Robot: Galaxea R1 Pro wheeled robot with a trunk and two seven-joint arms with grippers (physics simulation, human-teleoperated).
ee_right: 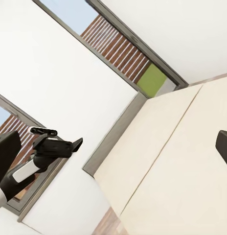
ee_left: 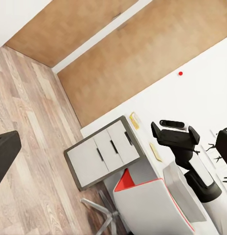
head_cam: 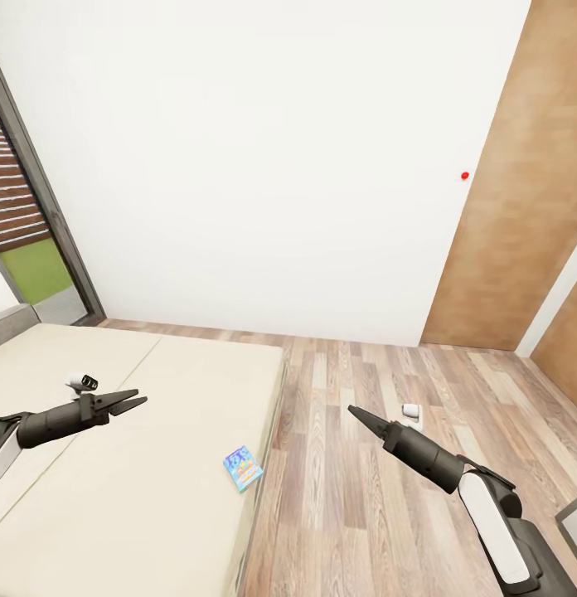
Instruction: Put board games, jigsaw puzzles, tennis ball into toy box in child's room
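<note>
Lying near the bed edge, blue board game; left hand parted, right hand parted.

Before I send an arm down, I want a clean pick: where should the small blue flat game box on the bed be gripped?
Grip the small blue flat game box across its thin edges at the side nearest the beige mattress's floor-side edge, coming from the wood floor side. It lies flat near that edge, so a finger can probably slip in there.
</note>
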